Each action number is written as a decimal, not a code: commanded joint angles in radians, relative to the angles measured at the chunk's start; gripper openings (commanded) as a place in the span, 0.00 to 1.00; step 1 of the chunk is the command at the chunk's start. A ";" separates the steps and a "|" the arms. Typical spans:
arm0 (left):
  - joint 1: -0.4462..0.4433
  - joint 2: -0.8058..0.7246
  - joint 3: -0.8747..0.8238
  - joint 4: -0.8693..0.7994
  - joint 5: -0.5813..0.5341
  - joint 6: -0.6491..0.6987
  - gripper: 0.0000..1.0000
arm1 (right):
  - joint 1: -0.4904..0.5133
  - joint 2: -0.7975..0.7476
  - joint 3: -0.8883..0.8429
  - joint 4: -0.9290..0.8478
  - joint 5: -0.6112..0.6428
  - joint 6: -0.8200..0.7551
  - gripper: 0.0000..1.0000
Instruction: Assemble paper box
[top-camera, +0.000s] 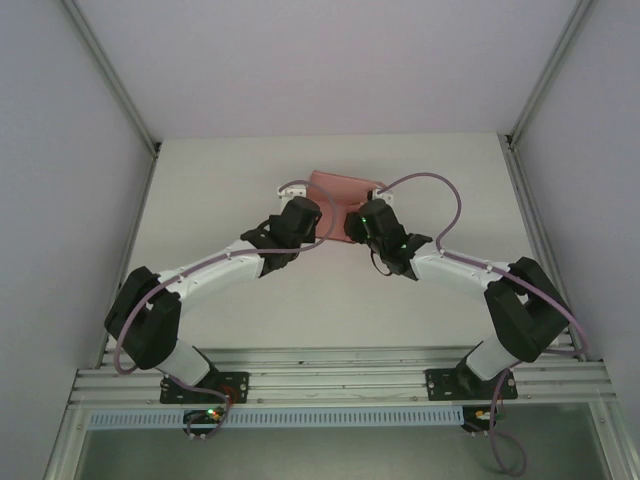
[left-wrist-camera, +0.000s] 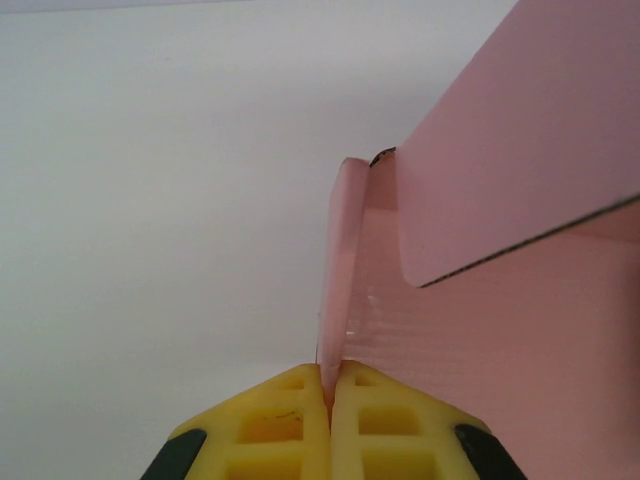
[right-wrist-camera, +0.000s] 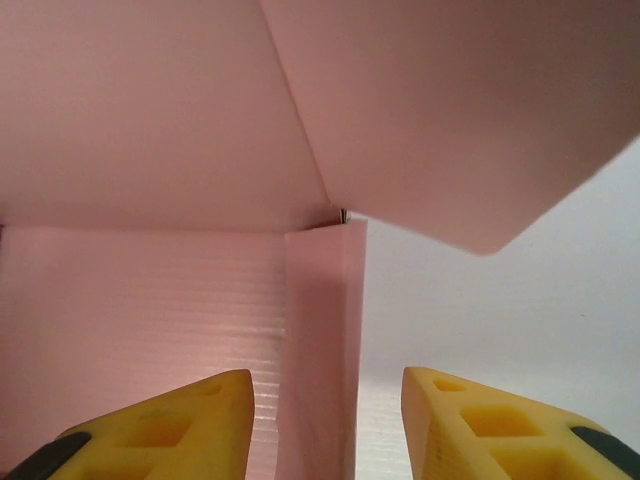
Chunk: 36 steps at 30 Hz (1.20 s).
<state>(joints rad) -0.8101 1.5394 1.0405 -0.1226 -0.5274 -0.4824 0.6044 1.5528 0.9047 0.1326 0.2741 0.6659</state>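
Note:
The pink paper box (top-camera: 340, 190) stands partly folded at the back middle of the white table, with both arms reaching in to it. My left gripper (top-camera: 312, 212) is at its left side. In the left wrist view the yellow fingers (left-wrist-camera: 290, 420) are shut on the box's thin upright left wall (left-wrist-camera: 340, 270), and a rounded flap (left-wrist-camera: 520, 160) leans overhead. My right gripper (top-camera: 358, 218) is at the box's right side. It (right-wrist-camera: 325, 385) is open, its jaws straddling the upright right wall (right-wrist-camera: 320, 330) with a gap on each side, under a slanting flap (right-wrist-camera: 450, 110).
The white table (top-camera: 330, 300) is bounded by metal frame posts at the left (top-camera: 130, 120) and right (top-camera: 535, 110) and grey side walls. An aluminium rail (top-camera: 340, 375) carrying the arm bases runs along the near edge.

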 joint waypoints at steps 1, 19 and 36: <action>0.007 -0.007 0.020 0.004 0.012 -0.030 0.00 | -0.011 0.006 0.009 -0.018 -0.038 0.011 0.41; 0.012 -0.028 0.015 0.008 0.005 -0.033 0.00 | -0.015 0.098 0.055 -0.108 0.028 0.023 0.00; 0.015 -0.066 0.045 -0.068 -0.097 -0.010 0.00 | -0.011 0.212 0.255 -0.740 0.552 -0.033 0.00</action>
<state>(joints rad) -0.8265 1.5383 1.0561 -0.1154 -0.4911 -0.5049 0.6498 1.7096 1.1801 -0.3302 0.5156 0.6483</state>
